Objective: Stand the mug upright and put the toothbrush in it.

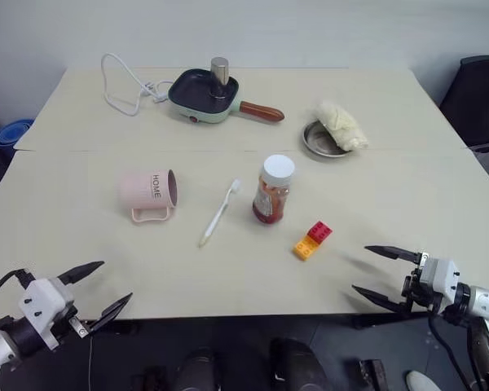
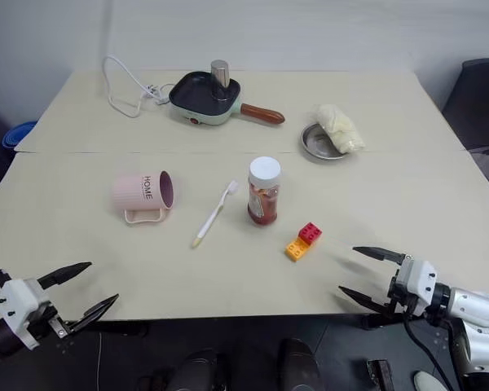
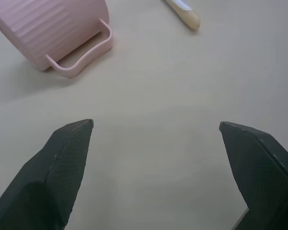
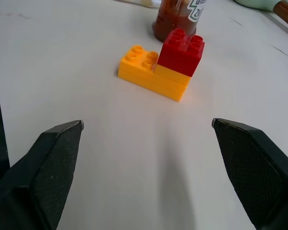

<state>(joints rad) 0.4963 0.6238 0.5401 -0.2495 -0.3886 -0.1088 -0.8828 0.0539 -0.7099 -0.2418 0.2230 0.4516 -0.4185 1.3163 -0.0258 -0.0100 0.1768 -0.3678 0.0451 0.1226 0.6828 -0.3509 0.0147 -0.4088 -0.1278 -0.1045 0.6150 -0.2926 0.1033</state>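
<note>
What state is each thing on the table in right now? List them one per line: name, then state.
mug: lying on its side, handle down, mouth towards the toothbrush
toothbrush: lying flat on the table, outside the mug
jar: upright, white cap on
blocks: red stacked on yellow
pan: upright, metal cylinder standing in it
bowl: holds a pale cloth
left gripper: open, empty
right gripper: open, empty

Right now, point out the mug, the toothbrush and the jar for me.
mug (image 1: pixel 149 189), left eye view, on its lettered side.
toothbrush (image 1: pixel 218 214), left eye view, mid-handle.
jar (image 1: pixel 272 198), left eye view, on its label.
</note>
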